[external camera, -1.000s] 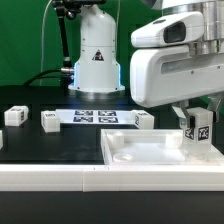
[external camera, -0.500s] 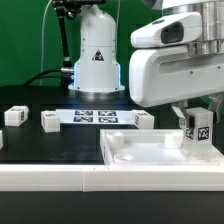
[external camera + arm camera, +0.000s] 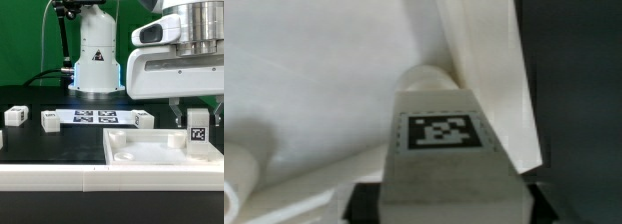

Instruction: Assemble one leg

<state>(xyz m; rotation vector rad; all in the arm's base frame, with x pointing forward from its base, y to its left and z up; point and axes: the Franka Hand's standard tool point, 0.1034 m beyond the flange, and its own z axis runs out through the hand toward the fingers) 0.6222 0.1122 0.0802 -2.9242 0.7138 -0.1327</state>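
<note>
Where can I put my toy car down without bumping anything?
The bare black table between the loose legs behind it and the white panel is free. The panel's middle is bare too. Crowded: the row with the marker board, and the panel corner where the tool grips the leg.

We see the exterior view bright and even, with soft shadows: the white panel (image 3: 150, 152) by the front edge of the counter (image 3: 50, 145) nearly washes out, only faint grey shading marking its recesses, while the black counter top swallows detail. Both pictures are coarse. In the wrist view the leg (image 3: 446, 160) looks soft and grainy, its far end blurred.
</note>
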